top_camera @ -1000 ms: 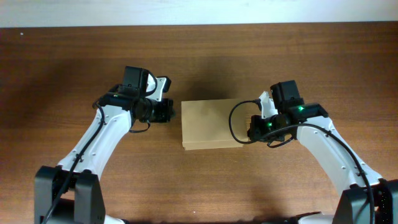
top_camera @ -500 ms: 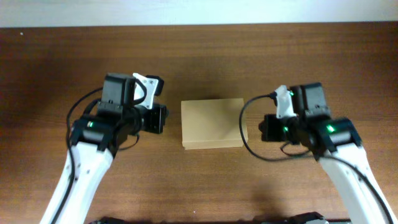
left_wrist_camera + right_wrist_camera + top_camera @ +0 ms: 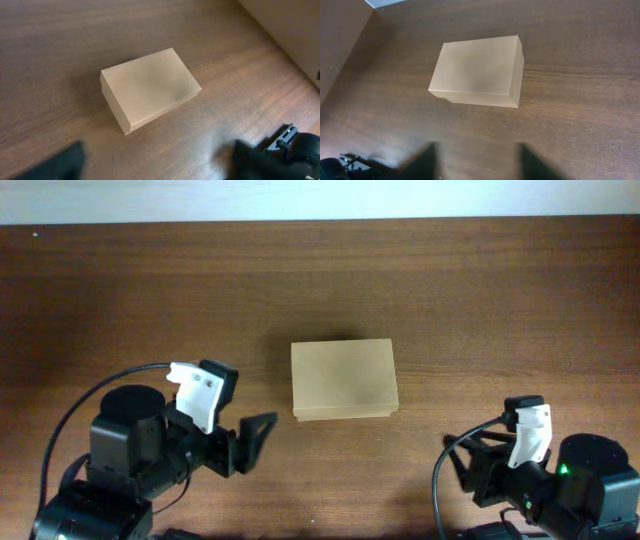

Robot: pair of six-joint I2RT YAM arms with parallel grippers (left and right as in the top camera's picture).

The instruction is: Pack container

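The container (image 3: 344,380) is a plain tan cardboard box lying closed and flat at the middle of the wooden table, with nothing touching it. It also shows in the left wrist view as the container (image 3: 150,87) and in the right wrist view as the container (image 3: 477,70). My left gripper (image 3: 248,445) hangs near the table's front left, open and empty, well short of the box. In its own view the left gripper (image 3: 160,167) shows only bare wood between its blurred fingers. My right gripper (image 3: 470,472) is at the front right, open and empty. Bare table also fills the gap of the right gripper (image 3: 481,162).
A pale wall strip (image 3: 320,198) runs along the table's far edge. The right arm's body (image 3: 295,147) shows in the left wrist view's lower right corner. Brown wooden tabletop (image 3: 480,300) surrounds the box on all sides.
Both arms have drawn back from the box's left and right sides toward the front of the table. Both grippers, shut a moment ago, now stand open.
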